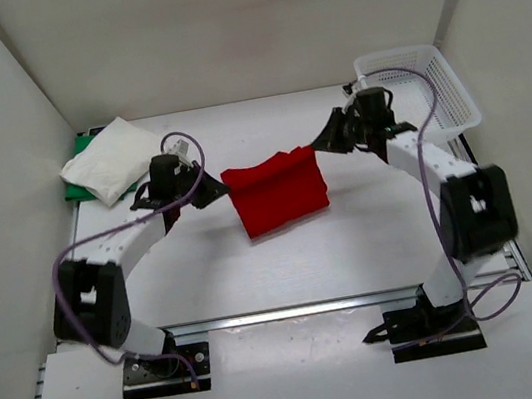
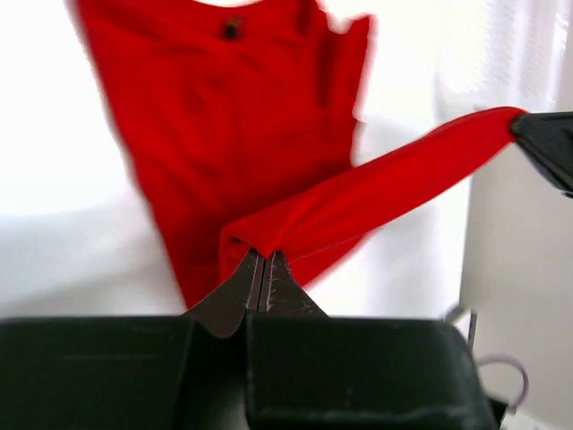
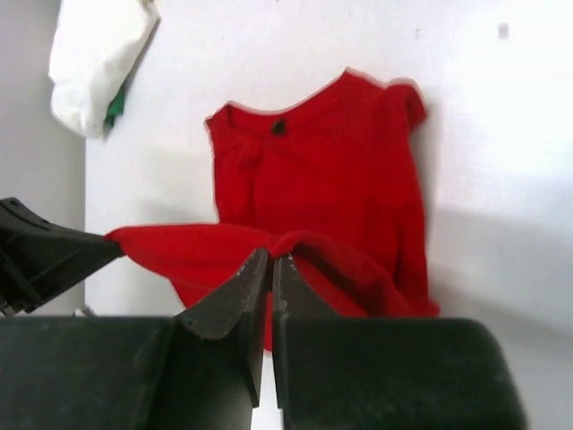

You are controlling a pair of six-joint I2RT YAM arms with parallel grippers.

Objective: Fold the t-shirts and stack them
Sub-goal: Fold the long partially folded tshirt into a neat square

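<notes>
Left claw (image 2: 264, 262) of mine is clenched on one corner of the red t-shirt (image 1: 281, 195), my right claw (image 3: 270, 262) on another, that edge raised mid-table. Far left lies a folded white t-shirt (image 1: 106, 160).

Red t-shirt (image 1: 276, 196), white basket (image 1: 453, 89)

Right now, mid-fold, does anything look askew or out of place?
The red t-shirt lies slanted on the table while the left gripper and right gripper pinch its lifted edge. The white t-shirt sits lumpy and crooked over the green cloth. Nothing looks damaged.
</notes>
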